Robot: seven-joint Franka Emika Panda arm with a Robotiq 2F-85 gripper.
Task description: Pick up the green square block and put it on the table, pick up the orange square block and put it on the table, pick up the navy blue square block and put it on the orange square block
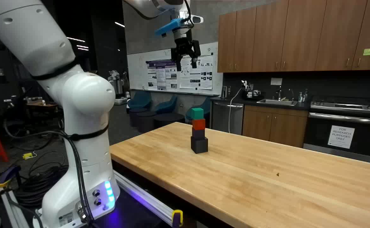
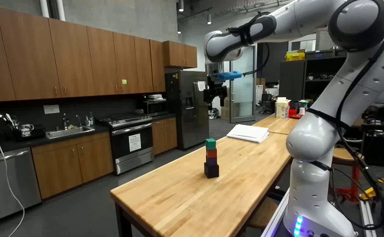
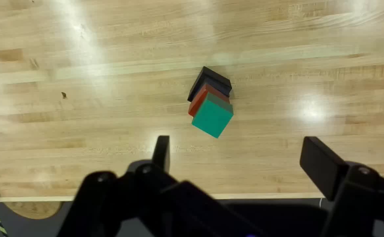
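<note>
The green square block (image 1: 197,113) (image 2: 210,144) (image 3: 213,115) tops a tower. Under it sit the orange square block (image 1: 198,124) (image 2: 211,153) (image 3: 197,102), then the navy blue square block (image 1: 198,134) (image 2: 211,161) (image 3: 217,86). A slightly larger-looking blackish cube (image 1: 199,145) (image 2: 211,170) (image 3: 213,75) is the base, standing on the table (image 1: 251,171) (image 2: 185,197) (image 3: 113,128). My gripper (image 1: 186,66) (image 2: 216,104) (image 3: 236,148) is open and empty, high above the tower and touching nothing. In the wrist view the tower is beyond the fingertips, left of the midpoint between them.
A stack of white papers (image 2: 247,132) lies on the tabletop farther along. A carton (image 2: 282,108) and a red item (image 2: 295,114) stand beyond it. The table's edge (image 3: 264,196) runs under the gripper in the wrist view. A small dark speck (image 3: 64,95) marks the wood.
</note>
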